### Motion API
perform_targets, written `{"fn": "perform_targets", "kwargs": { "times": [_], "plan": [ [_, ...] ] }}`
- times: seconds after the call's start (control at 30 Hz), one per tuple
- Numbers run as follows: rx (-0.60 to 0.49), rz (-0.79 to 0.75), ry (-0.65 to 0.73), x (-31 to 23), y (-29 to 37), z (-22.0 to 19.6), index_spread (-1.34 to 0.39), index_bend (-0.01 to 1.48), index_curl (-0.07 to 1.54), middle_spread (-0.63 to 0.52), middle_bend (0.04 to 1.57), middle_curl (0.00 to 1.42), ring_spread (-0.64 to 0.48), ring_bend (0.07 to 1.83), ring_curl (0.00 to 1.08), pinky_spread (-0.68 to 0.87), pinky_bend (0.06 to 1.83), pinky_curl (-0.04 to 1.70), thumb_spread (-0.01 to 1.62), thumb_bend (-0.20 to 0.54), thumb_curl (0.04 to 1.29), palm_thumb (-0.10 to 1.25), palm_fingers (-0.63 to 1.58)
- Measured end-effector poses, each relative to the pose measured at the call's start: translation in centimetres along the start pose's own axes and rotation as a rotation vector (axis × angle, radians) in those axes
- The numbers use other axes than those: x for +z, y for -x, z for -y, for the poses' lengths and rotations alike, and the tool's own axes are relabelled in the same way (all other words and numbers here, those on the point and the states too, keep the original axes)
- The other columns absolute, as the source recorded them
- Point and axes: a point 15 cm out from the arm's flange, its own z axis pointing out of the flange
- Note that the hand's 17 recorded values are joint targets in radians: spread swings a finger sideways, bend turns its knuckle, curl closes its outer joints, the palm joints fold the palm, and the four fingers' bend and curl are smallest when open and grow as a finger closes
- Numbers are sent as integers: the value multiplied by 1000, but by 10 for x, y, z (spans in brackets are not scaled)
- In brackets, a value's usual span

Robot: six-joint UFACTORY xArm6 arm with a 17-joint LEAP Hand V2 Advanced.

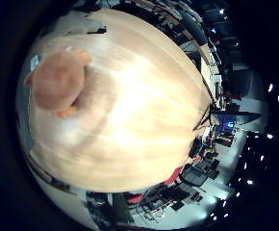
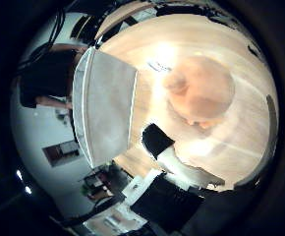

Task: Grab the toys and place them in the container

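Note:
A round orange-brown plush toy [image 1: 58, 82] lies on the light wooden table [image 1: 149, 106]; the right thumb side palm view shows it too [image 2: 199, 88], lying free a short way from the container. The container [image 2: 108, 98] is a grey, flat-sided box standing at the table's edge beside the toy. My hand [image 2: 172, 157] hovers above the table. One black-tipped white finger reaches into the thumb side view between the container and the toy and touches neither. The hand is open and holds nothing.
Beyond the table's edge there is room clutter: dark furniture and equipment [image 1: 216, 144] on one side, a pale floor and shelves [image 2: 54, 147] beyond the container.

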Motion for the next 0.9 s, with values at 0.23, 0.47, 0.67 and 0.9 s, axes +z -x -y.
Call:
{"fn": "perform_targets", "kwargs": {
  "times": [0.23,0.47,0.67,0.9],
  "plan": [
    [5,26,69,40,-7,12,-450,167,310,-216,283,377,-171,787,165,173,841,1,944,-30,292,300,327],
    [7,47,122,74,-12,20,-436,161,304,-211,284,376,-177,797,175,139,852,1,930,-31,293,304,326],
    [19,66,138,87,-13,18,-429,125,271,-244,337,389,-267,958,218,8,932,6,964,11,309,411,511],
    [86,161,94,88,-11,22,-477,182,264,-393,531,473,-369,1150,315,-343,1133,80,1032,179,379,829,1003]
  ]
}}
